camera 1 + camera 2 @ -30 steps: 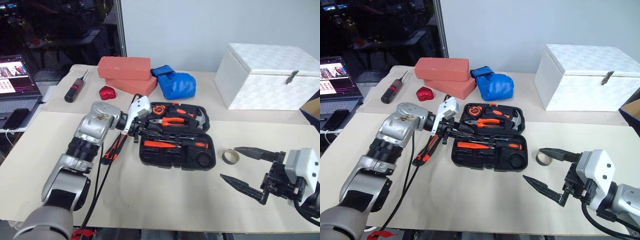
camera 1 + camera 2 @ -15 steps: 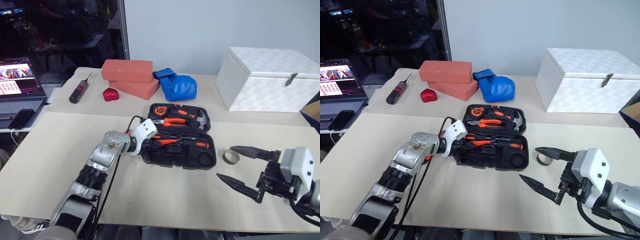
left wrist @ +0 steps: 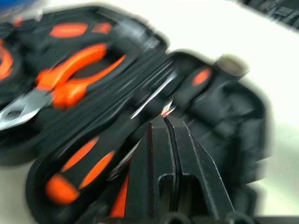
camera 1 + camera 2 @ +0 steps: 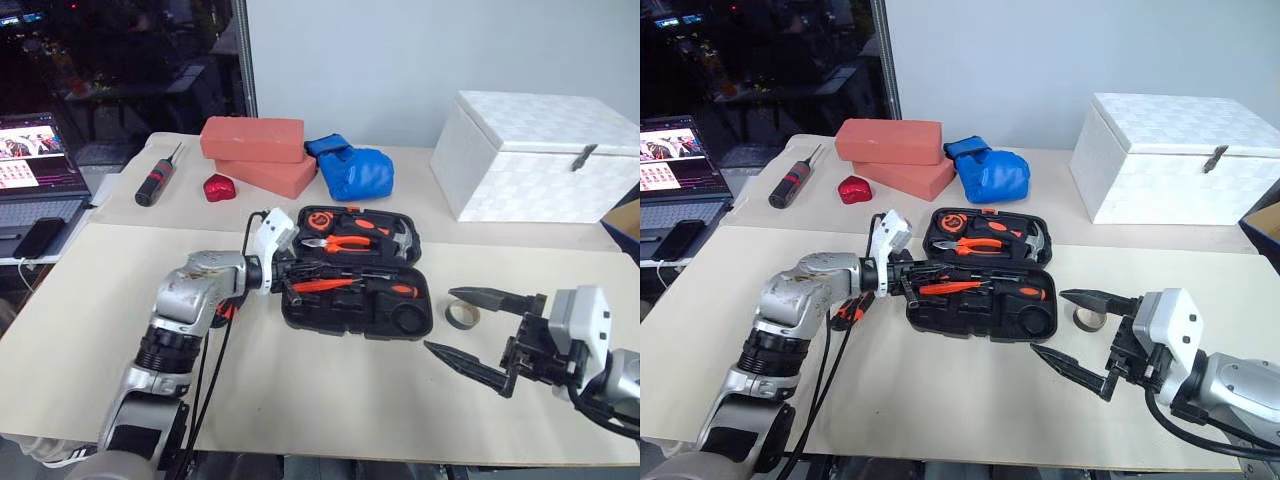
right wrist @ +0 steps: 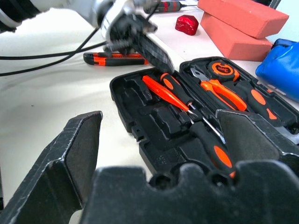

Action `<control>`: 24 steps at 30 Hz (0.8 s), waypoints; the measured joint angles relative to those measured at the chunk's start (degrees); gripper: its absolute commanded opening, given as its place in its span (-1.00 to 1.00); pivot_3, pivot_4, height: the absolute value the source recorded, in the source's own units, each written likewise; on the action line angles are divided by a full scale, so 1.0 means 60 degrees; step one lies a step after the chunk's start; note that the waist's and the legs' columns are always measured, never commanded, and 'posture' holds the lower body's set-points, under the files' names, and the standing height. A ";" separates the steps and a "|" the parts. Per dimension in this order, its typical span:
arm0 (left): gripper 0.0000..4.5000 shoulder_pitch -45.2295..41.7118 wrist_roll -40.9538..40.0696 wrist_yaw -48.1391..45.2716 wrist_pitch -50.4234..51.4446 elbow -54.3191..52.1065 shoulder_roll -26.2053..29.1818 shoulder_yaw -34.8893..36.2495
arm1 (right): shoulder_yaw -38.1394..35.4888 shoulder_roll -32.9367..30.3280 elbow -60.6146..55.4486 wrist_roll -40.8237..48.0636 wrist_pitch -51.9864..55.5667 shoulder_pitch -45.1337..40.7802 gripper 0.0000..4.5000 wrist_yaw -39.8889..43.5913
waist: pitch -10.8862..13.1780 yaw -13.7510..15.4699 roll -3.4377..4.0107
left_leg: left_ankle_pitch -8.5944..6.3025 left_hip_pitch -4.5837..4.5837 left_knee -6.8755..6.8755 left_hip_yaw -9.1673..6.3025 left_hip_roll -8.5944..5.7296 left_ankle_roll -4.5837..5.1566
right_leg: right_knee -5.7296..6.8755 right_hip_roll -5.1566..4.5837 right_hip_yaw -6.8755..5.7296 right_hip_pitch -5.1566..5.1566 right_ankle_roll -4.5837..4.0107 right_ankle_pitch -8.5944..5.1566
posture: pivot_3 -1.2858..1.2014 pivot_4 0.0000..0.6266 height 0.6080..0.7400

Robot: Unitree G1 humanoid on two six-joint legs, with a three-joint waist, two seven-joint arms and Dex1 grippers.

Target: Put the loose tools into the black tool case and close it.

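The left gripper (image 4: 912,279) has come lower than a second ago, its fingers pressed together and empty over the near half of the open black tool case (image 4: 412,316) at mid-table. The right gripper (image 4: 472,331) hangs spread wide. Counted: two black-and-orange screwdrivers (image 5: 196,124) and one slim orange screwdriver (image 5: 163,94) in the case, one utility knife (image 5: 108,58) and one tape ring (image 4: 461,314) on the table.

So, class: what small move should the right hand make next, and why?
Probably lower the right hand over the grey tape ring and close on it. Its fingers stand open just beside the ring, which lies on the table outside the open black tool case, whose round slot looks empty.
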 measured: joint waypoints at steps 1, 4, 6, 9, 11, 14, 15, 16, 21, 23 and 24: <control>-0.98 -0.0033 0.0104 0.0040 -0.0124 0.0159 -0.0043 -0.0112 | 0.0003 0.0000 -0.0001 -0.0011 0.0000 0.0003 1.00 -0.0003 | 0.0001 0.0000 -0.0001 | 0.0000 -0.0003 0.0000 0.0000 0.0000 0.0000 | -0.0002 0.0000 0.0000 0.0000 0.0000 0.0000 | 0.03 -0.52 1.00; -0.98 -0.0309 0.0643 0.0121 -0.0837 0.0867 -0.0141 -0.0562 | -0.0002 0.0003 -0.0060 -0.0060 0.0001 0.0112 1.00 -0.0040 | 0.0001 -0.0004 -0.0001 | 0.0000 -0.0017 0.0000 -0.0001 0.0000 0.0000 | -0.0003 0.0001 -0.0001 -0.0011 0.0001 0.0000 | 0.03 -0.52 1.00; -0.98 -0.0607 0.1005 -0.0025 -0.1375 0.1476 -0.0111 -0.0841 | -0.0019 0.0006 -0.0170 -0.0071 0.0001 0.0265 1.00 -0.0065 | 0.0001 -0.0012 -0.0001 | 0.0000 -0.0023 0.0000 -0.0001 0.0001 0.0000 | -0.0003 0.0002 -0.0001 -0.0017 0.0001 -0.0001 | 0.03 -0.52 1.00; -0.98 -0.0823 0.1242 -0.0495 -0.1917 0.1979 0.0043 -0.1152 | -0.0031 0.0006 -0.0222 -0.0072 0.0001 0.0339 1.00 -0.0097 | 0.0001 -0.0050 -0.0001 | 0.0000 -0.0024 0.0000 0.0000 0.0003 0.0000 | -0.0003 0.0002 0.0000 -0.0018 0.0001 -0.0001 | 0.03 -0.52 1.00; -0.98 -0.0833 0.1340 -0.1021 -0.2360 0.2073 0.0201 -0.1263 | -0.0034 0.0007 -0.0269 -0.0072 0.0002 0.0381 1.00 -0.0196 | 0.0001 -0.0049 -0.0001 | 0.0000 -0.0027 -0.0001 -0.0001 0.0005 0.0000 | -0.0003 0.0003 -0.0002 -0.0022 0.0000 -0.0001 | 0.03 -0.52 1.00; -0.98 -0.0851 0.1359 -0.1691 -0.2800 0.2053 0.0411 -0.1342 | -0.0039 0.0012 -0.0375 -0.0071 0.0002 0.0404 1.00 -0.0277 | 0.0000 -0.0028 0.0001 | -0.0001 -0.0027 -0.0002 0.0000 0.0004 0.0000 | -0.0004 0.0001 -0.0002 -0.0020 0.0002 -0.0003 | 0.03 -0.52 1.00; -0.98 -0.0851 0.1384 -0.1744 -0.2872 0.2059 0.0411 -0.1348 | -0.0039 0.0012 -0.0389 -0.0071 0.0002 0.0405 1.00 -0.0284 | 0.0000 -0.0023 0.0000 | -0.0001 -0.0028 -0.0002 0.0000 0.0004 0.0000 | -0.0006 0.0001 -0.0002 -0.0020 0.0003 -0.0003 | 0.03 -0.52 1.00; -0.98 -0.0852 0.1409 -0.1763 -0.2923 0.2078 0.0406 -0.1349 | -0.0040 0.0013 -0.0393 -0.0070 0.0002 0.0415 1.00 -0.0305 | 0.0000 -0.0020 0.0001 | -0.0001 -0.0030 -0.0002 0.0000 0.0003 0.0001 | -0.0007 -0.0001 -0.0002 -0.0019 0.0003 -0.0002 | 0.03 -0.52 1.00; -0.98 -0.0851 0.1311 -0.1674 -0.3130 0.2268 0.0243 -0.1149 | -0.0053 0.0025 -0.0406 -0.0071 0.0002 0.0493 1.00 -0.0402 | 0.0001 -0.0012 -0.0001 | 0.0000 -0.0032 -0.0002 -0.0001 0.0003 0.0001 | -0.0006 -0.0001 -0.0002 -0.0020 0.0004 -0.0002 | 0.03 -0.52 1.00; -0.98 -0.0842 0.0906 -0.1788 -0.2935 0.2105 0.0116 -0.0795 | -0.0057 0.0025 -0.0415 -0.0071 0.0002 0.0496 1.00 -0.0416 | 0.0001 -0.0014 -0.0001 | 0.0000 -0.0038 -0.0002 -0.0001 0.0003 0.0001 | -0.0006 0.0000 -0.0003 -0.0024 0.0004 -0.0002 | 0.03 -0.52 1.00; -0.98 -0.0836 0.0675 -0.1877 -0.2749 0.1948 0.0117 -0.0657 | -0.0061 0.0025 -0.0421 -0.0070 0.0001 0.0497 1.00 -0.0417 | 0.0001 -0.0015 -0.0001 | 0.0000 -0.0038 -0.0002 -0.0001 0.0003 0.0001 | -0.0006 -0.0001 -0.0004 -0.0024 0.0005 -0.0002 | 0.03 -0.52 1.00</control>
